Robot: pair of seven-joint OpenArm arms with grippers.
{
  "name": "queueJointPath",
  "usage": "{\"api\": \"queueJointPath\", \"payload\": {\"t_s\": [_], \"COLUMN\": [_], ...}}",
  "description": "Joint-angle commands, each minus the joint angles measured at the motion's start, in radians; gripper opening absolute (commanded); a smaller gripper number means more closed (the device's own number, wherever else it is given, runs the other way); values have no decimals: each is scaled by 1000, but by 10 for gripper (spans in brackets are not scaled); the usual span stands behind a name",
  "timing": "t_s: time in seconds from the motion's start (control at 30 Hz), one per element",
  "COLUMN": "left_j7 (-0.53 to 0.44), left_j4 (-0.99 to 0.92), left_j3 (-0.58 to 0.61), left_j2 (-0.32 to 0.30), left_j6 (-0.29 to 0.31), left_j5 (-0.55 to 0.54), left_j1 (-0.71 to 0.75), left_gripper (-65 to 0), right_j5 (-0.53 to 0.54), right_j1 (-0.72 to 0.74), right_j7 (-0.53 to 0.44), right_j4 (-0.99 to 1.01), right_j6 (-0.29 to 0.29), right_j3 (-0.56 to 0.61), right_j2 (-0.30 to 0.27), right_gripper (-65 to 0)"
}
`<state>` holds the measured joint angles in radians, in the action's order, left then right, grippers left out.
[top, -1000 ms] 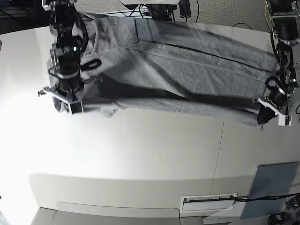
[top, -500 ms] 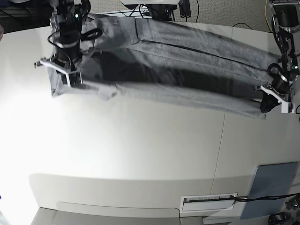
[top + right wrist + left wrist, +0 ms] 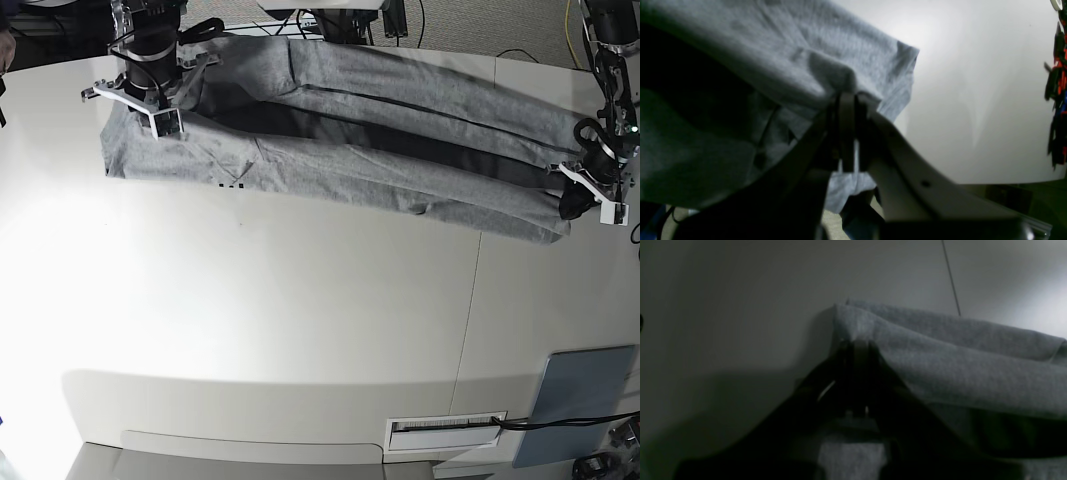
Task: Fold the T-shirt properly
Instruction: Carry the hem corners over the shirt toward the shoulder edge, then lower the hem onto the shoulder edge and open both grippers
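- One T-shirt (image 3: 380,130), light heather grey, stretched in a long band across the far half of the white table (image 3: 300,320), from the base view's upper left to its right edge.
- Two end effectors, one at each end of that band.
- Right end effector (image 3: 140,105), at the base view's upper left: clenched on a bunched fold of the T-shirt (image 3: 826,76), fingers pressed together around the cloth in the right wrist view.
- Left end effector (image 3: 590,195), at the base view's right: likewise clamped on a corner of the T-shirt (image 3: 940,350), dark fingers meeting on the grey edge in the left wrist view.
- One flat blue-grey panel (image 3: 575,405) near the table's near right corner, well apart from the cloth.
- One white slotted plate (image 3: 445,432) just beside it, with a black cable leading off.
- Compared with half a second ago: right end effector farther back toward the table's far edge; dark gap under the near fold narrower, near fold lying flatter and wider on the table; small black marks now showing on the near edge; left end effector almost unmoved.
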<state>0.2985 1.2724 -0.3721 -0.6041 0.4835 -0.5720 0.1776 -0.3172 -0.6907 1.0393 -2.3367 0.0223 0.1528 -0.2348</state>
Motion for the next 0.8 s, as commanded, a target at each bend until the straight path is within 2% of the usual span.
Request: {"api": "queueJointPath", "payload": {"t_s": [0.0, 0.4, 0.73, 0.77], "left_j7": [-24, 31, 91, 96], "left_j4": [16, 16, 16, 16], "left_j3": [-11, -11, -11, -11], "left_j2": [-25, -26, -44, -48], "left_j6": [-3, -3, 15, 15], "left_j5": [-11, 41, 49, 49], "left_j1": [-8, -8, -8, -8], "left_gripper": [-650, -650, -650, -650], "right_j5": [-21, -21, -19, -14], "right_j1": [-9, -10, -11, -11], "right_j7": [-13, -8, 54, 57], "right_j4": [-19, -19, -19, -19], "right_j6": [6, 6, 5, 5], "right_j3": [-4, -4, -4, -4], "right_j2": [-6, -6, -6, -6], "right_gripper": [-650, -650, -650, -628]}}
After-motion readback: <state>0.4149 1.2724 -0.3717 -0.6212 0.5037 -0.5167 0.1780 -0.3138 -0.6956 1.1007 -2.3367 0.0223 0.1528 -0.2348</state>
